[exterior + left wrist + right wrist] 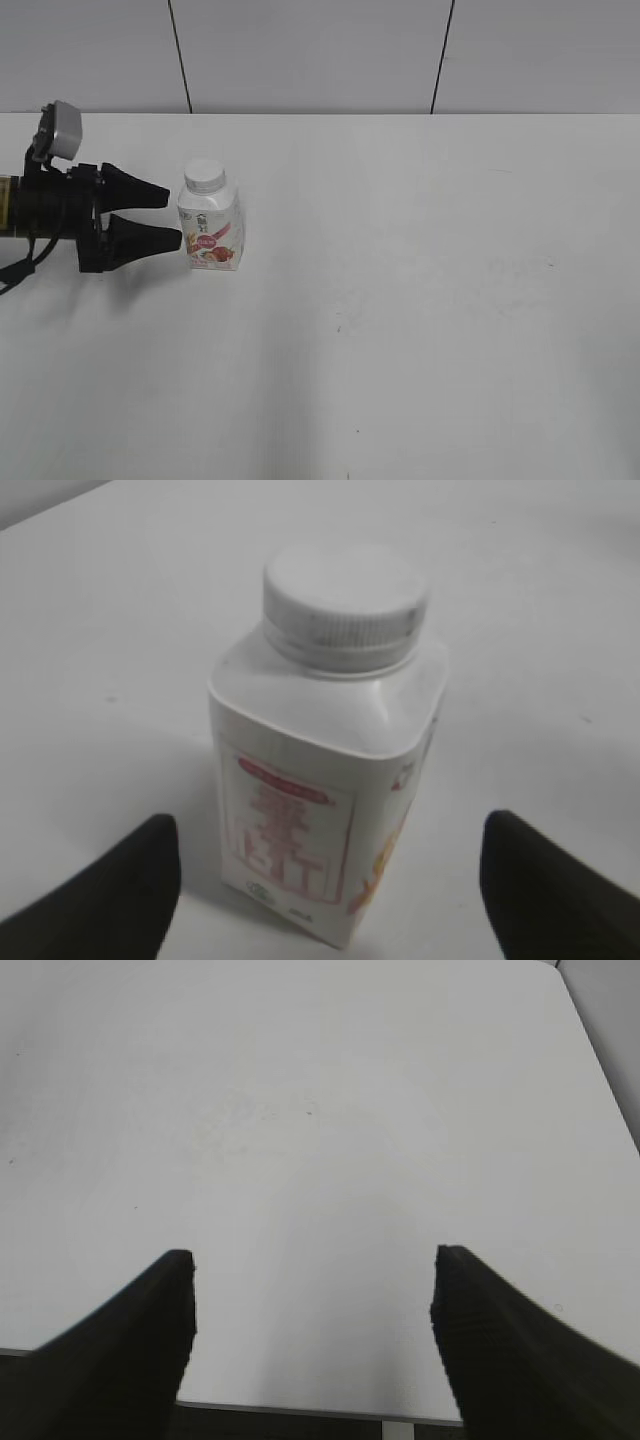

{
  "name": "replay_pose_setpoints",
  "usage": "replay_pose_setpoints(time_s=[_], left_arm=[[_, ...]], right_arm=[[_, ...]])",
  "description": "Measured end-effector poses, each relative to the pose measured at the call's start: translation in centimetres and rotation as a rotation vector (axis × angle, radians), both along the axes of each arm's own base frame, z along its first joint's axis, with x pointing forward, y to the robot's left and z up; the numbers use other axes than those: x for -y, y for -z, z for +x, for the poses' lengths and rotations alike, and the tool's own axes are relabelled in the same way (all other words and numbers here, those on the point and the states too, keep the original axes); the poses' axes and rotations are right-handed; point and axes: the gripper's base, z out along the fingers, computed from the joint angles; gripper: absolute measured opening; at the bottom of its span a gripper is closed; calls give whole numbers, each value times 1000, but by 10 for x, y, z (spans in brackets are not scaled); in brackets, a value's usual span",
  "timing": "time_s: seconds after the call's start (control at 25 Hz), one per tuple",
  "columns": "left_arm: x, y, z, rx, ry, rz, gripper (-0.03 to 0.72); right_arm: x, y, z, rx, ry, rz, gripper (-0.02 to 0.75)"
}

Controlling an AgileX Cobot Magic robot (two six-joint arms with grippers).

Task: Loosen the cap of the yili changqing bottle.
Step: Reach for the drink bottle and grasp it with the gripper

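Observation:
The yili changqing bottle (pixel 211 230) stands upright on the white table, at the left of the exterior view. It is white and squarish, with a pink-red label and a strawberry picture. Its ribbed white cap (pixel 204 176) sits on the neck. My left gripper (pixel 172 217) is open just left of the bottle, fingertips close to its side without touching. In the left wrist view the bottle (pixel 320 800) fills the middle, cap (pixel 345 605) on top, and the left gripper (pixel 330 865) stands with one dark finger on either side, apart from it. The right gripper (pixel 312 1290) is open over bare table and is out of the exterior view.
The white table (pixel 420 300) stretches right of the bottle with only faint specks on it. A grey panelled wall (pixel 320 55) runs along its far edge. The right wrist view shows the table's near edge (pixel 300 1408) just under the fingers.

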Motion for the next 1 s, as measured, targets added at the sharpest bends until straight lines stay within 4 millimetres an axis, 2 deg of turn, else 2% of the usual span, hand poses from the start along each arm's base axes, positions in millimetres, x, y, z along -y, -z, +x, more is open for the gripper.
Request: replay_pose_setpoints(time_s=[0.32,0.52,0.8,1.0], left_arm=[[5,25,24,-2,67,-15,562],[16,40,36,-3,123,-36,562],[37,53,40,-17,188,-43,562],[45,55,39,-23,211,-44,562]], right_arm=[[0,0,0,0,0,0,582],[0,0,0,0,0,0,582],[0,0,0,0,0,0,582],[0,0,0,0,0,0,582]])
